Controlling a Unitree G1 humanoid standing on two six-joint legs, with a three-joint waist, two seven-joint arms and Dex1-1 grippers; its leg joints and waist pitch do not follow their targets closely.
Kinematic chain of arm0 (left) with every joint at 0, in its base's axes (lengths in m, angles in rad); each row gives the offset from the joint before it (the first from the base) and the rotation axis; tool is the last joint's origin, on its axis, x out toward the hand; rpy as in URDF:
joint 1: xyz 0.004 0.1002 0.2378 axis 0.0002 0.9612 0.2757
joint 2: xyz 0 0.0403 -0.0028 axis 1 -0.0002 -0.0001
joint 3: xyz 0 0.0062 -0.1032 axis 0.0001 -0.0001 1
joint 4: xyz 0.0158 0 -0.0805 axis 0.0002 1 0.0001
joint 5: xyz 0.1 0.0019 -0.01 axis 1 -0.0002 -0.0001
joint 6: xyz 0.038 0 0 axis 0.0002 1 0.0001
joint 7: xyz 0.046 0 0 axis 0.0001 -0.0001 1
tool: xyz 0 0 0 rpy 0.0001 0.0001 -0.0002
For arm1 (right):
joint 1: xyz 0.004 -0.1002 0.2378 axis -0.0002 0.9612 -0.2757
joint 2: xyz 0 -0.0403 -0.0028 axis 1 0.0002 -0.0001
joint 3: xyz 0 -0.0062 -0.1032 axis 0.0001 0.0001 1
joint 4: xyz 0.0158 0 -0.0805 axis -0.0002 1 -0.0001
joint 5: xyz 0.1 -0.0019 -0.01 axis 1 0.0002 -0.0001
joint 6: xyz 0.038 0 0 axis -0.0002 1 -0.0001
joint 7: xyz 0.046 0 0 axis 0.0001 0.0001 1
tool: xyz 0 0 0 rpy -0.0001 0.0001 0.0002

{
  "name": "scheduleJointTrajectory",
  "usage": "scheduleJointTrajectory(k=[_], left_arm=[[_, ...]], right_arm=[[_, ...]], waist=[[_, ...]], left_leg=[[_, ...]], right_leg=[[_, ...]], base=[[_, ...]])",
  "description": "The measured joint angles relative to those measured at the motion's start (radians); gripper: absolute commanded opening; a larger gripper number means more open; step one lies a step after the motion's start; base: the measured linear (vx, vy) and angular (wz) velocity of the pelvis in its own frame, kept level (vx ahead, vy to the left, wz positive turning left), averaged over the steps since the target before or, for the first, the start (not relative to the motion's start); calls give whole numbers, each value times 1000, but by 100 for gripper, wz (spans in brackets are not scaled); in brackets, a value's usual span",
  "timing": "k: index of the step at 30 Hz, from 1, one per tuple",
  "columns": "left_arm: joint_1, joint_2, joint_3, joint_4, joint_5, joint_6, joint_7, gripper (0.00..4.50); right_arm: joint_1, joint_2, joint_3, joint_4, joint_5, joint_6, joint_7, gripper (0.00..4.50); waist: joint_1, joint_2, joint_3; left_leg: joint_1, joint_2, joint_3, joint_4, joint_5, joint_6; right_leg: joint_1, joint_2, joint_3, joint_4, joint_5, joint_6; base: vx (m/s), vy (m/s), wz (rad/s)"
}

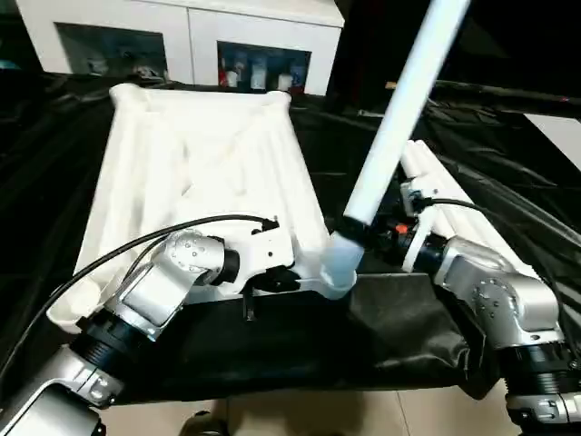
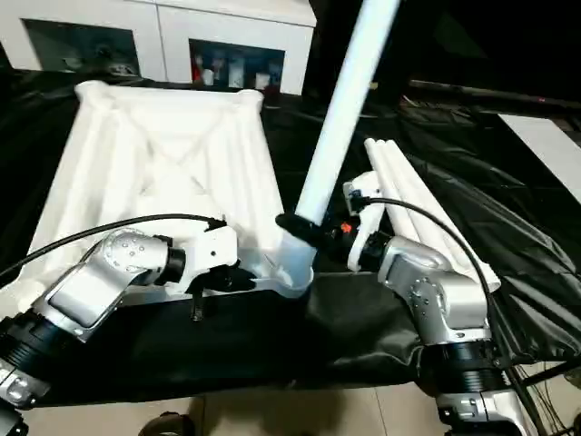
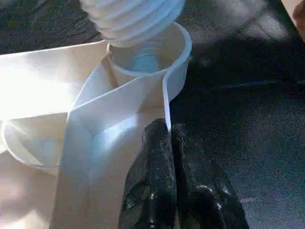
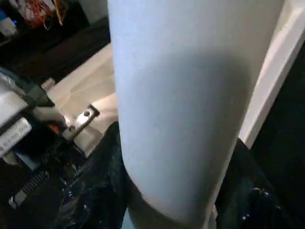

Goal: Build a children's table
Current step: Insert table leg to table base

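Black sheet (image 1: 300,350) under white table top

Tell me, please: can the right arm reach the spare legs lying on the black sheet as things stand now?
Probably not yet. The right gripper is closed around the leg standing in the corner socket. The spare legs lie just beside that arm, nothing between, so after letting go they look reachable.

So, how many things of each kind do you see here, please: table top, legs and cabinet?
Table top: 1
Leg held upright at the near corner socket: 1
Legs lying on the black sheet: 3, as far as I can tell
White cabinet: 1
Total: 6
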Motion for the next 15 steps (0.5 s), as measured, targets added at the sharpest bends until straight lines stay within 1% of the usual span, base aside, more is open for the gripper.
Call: scheduleJointTrajectory(k=[2,3,6,9,12,15], left_arm=[[-4,1,0,0,0,3,-6,0],[-8,1,0,1,1,4,-9,0],[-14,1,2,8,1,3,-13,0],[-19,2,6,7,1,6,-17,0],[-21,2,10,6,1,10,-24,0],[-24,4,11,5,1,14,-34,0]], right_arm=[[0,-4,0,0,0,1,3,187],[1,-7,0,0,0,1,6,187],[5,-9,3,2,-2,0,10,187],[11,-4,3,11,-3,-1,11,187],[14,15,7,30,-14,-9,10,187],[13,27,8,55,-22,-42,8,187]], waist=[[0,-1,1],[0,-2,4],[0,2,11],[0,2,19],[-1,5,23],[-2,6,24]], left_leg=[[0,0,1,0,0,0],[0,0,1,-1,0,0],[0,0,1,-1,0,0],[0,0,1,-3,0,0],[0,0,0,-4,0,0],[1,-1,0,-7,0,0]], right_leg=[[0,0,0,-1,0,0],[0,0,0,-1,0,0],[0,0,0,-2,-1,1],[-1,0,0,-2,-1,1],[-2,0,0,-3,-1,1],[-2,0,0,-5,-1,1]], base=[[0,0,0],[0,0,0],[0,0,0],[0,0,0],[0,0,0],[0,0,0]])
